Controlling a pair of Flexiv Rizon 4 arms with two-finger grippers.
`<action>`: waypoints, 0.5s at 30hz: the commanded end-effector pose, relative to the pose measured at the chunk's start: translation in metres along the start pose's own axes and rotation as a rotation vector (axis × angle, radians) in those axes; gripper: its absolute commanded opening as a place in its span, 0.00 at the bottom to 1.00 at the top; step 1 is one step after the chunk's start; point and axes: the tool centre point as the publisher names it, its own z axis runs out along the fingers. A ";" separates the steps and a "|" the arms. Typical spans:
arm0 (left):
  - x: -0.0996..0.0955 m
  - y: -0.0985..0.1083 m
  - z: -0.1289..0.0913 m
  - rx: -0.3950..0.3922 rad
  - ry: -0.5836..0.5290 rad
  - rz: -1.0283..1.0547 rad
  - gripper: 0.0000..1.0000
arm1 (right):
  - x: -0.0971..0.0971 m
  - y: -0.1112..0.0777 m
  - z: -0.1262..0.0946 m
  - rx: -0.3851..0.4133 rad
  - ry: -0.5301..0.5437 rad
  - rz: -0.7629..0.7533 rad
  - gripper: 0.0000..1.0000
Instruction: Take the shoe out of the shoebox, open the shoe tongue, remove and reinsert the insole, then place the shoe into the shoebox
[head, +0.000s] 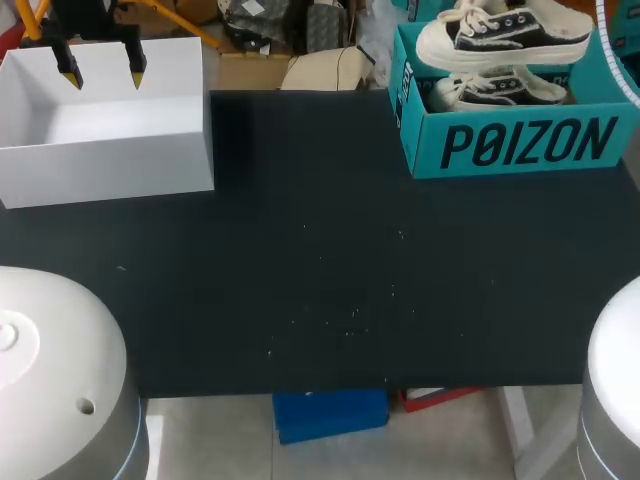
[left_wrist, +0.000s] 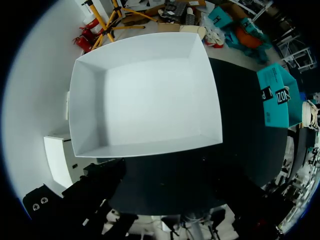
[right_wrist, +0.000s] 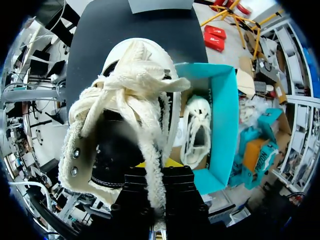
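The right gripper (right_wrist: 155, 165) clamps the heel end of the shoe (right_wrist: 125, 115), whose long axis runs straight ahead of the fingers, toe outward. The shoe (dark canvas, thick cream laces, white rubber sole) hangs above the teal cardboard shoebox (head: 520, 145) at the far right corner of the desk (head: 320, 280). The left gripper (head: 103, 72), fingers wide, hovers over a white box (head: 100, 165) at the far left corner, well apart from the shoe.
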 end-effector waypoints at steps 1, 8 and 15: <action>0.000 0.000 0.000 -0.001 -0.001 0.000 1.00 | 0.095 0.034 -0.040 0.011 -0.104 0.001 0.00; 0.000 0.000 0.000 -0.001 -0.001 0.000 1.00 | 0.155 0.097 -0.019 -0.038 -0.105 -0.006 0.00; 0.000 0.000 0.000 -0.001 -0.001 0.000 1.00 | 0.190 0.143 0.022 -0.049 -0.151 -0.014 0.00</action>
